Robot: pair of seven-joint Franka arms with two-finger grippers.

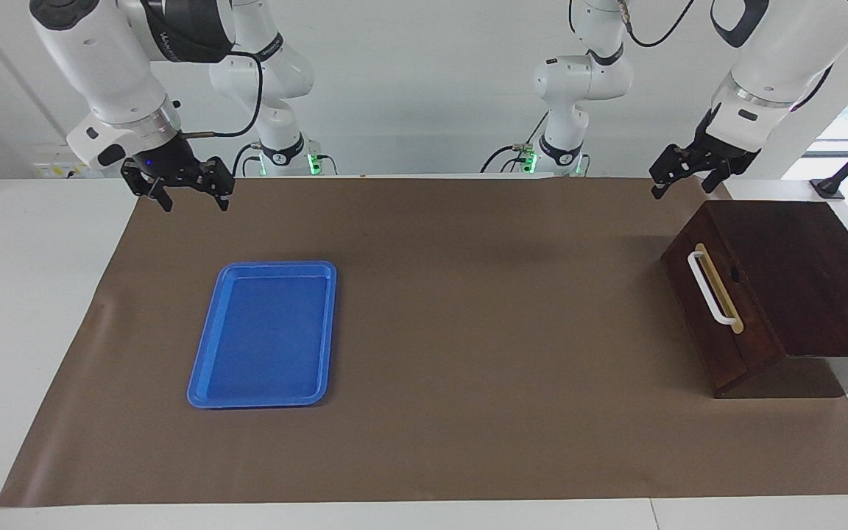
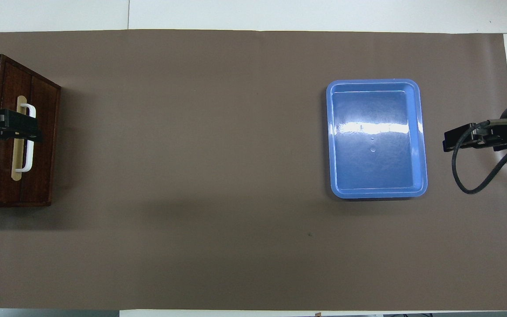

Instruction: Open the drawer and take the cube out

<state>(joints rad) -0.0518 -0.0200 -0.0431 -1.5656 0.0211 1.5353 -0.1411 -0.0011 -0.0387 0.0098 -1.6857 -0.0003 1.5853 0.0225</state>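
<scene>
The drawer is shut in the dark wooden box at the left arm's end of the table. Its white bar handle faces the middle of the mat. It also shows in the overhead view. The yellow cube is hidden. My left gripper is open and empty, up in the air over the middle of the box's handle side. In the overhead view the left gripper overlaps the handle. My right gripper is open and empty over the mat at the right arm's end.
A flat blue tray lies on the brown mat toward the right arm's end, also in the overhead view. The right gripper with its cable hangs beside the tray.
</scene>
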